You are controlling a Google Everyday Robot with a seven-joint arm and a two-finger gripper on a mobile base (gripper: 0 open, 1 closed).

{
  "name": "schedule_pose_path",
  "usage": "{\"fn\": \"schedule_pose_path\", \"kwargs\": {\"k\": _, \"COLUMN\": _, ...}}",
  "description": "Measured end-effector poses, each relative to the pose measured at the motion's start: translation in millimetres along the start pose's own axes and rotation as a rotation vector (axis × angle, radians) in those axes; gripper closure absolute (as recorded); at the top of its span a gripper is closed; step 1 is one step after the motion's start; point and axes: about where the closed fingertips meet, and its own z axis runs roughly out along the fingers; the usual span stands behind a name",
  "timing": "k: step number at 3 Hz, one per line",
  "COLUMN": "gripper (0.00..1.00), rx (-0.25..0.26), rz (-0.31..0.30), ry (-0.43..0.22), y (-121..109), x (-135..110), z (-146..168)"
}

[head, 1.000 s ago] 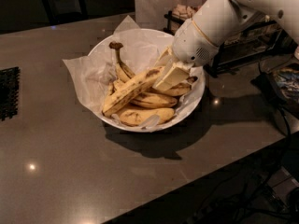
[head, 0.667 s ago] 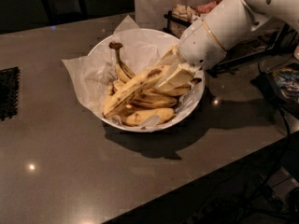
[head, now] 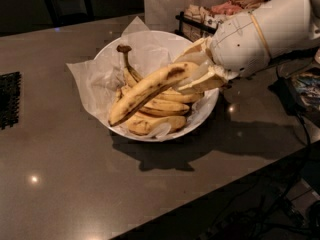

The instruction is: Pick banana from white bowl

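Just behind the fingers (head: 212,79), which hang right of the middle of the grey surface (head: 75,184), stands a black wire rack (head: 179,23) stuffed with packets. Below and left of them lie shorter bananas (head: 155,124). Far left is a black mat (head: 9,99).

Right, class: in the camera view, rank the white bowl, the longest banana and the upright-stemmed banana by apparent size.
1. white bowl
2. banana, held at its right end by the gripper over the bowl's right side
3. stemmed banana, partly buried, so its full size is unsure
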Motion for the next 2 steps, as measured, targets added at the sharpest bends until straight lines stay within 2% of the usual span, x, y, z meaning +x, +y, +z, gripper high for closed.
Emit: {"fn": "schedule_pose_path", "kwargs": {"k": 2, "gripper": 1.00, "rx": 0.106, "rz": -0.128, "ry": -0.041, "y": 26, "x": -38, "z": -34}}
